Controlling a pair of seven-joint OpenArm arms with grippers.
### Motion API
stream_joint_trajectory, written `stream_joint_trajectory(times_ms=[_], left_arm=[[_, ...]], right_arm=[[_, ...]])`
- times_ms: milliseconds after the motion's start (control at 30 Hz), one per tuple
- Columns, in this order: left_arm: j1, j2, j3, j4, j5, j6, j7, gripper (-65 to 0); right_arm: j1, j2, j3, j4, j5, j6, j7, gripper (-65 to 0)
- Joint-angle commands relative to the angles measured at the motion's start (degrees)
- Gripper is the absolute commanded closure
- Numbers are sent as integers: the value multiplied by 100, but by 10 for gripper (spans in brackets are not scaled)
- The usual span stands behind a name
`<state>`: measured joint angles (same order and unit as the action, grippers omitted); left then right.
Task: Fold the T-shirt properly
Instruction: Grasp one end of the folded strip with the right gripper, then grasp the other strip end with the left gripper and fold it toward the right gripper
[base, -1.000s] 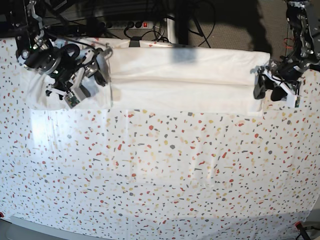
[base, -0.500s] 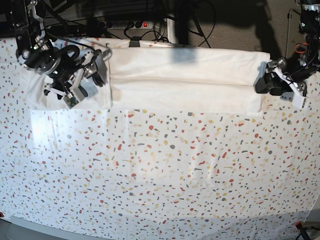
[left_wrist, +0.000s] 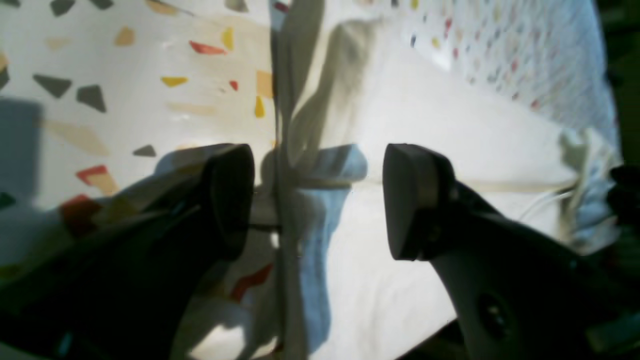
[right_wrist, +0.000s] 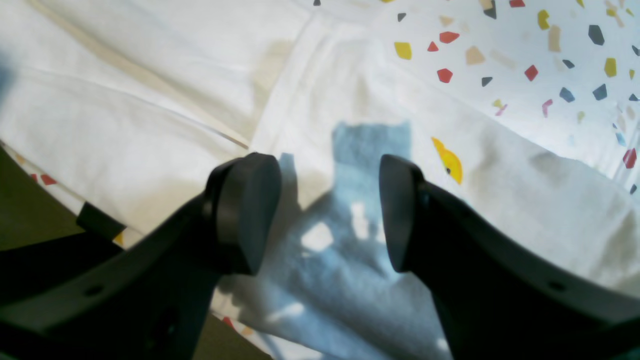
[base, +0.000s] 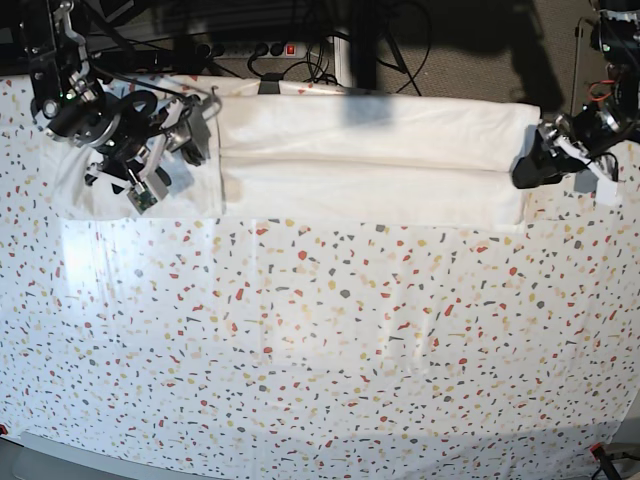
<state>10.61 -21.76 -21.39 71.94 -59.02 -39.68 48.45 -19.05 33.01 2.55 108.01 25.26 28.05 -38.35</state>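
Note:
The white T-shirt (base: 370, 165) lies folded into a long band along the table's far edge, plain side up. In the base view my left gripper (base: 530, 165) is at the band's right end. The left wrist view shows it (left_wrist: 320, 200) open, with the T-shirt's (left_wrist: 450, 125) end edge running under the gap between its fingers. My right gripper (base: 185, 140) hovers over the band's left part. It (right_wrist: 325, 210) is open above the T-shirt (right_wrist: 150, 100), where a bit of yellow print (right_wrist: 447, 160) shows through. Neither gripper holds anything.
The speckled tablecloth (base: 320, 350) covers the whole table in front of the shirt. Behind the far edge there is a power strip with cables (base: 260, 48) and a dark post (base: 360, 40). The table's far edge lies close to both grippers.
The left arm has shifted slightly, still over the shirt's end. The right arm has shifted slightly toward the far edge. Both grippers stay open.

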Motion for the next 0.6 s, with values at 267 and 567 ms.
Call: stream_joint_trajectory(times_ms=[267, 567], left_arm=[[-15, 308, -15, 4, 9, -32, 426, -395], [-11, 317, 52, 4, 90, -32, 428, -101]], right_arm=[[63, 96, 50, 94, 28, -24, 210, -351], [63, 96, 50, 94, 28, -24, 236, -351]])
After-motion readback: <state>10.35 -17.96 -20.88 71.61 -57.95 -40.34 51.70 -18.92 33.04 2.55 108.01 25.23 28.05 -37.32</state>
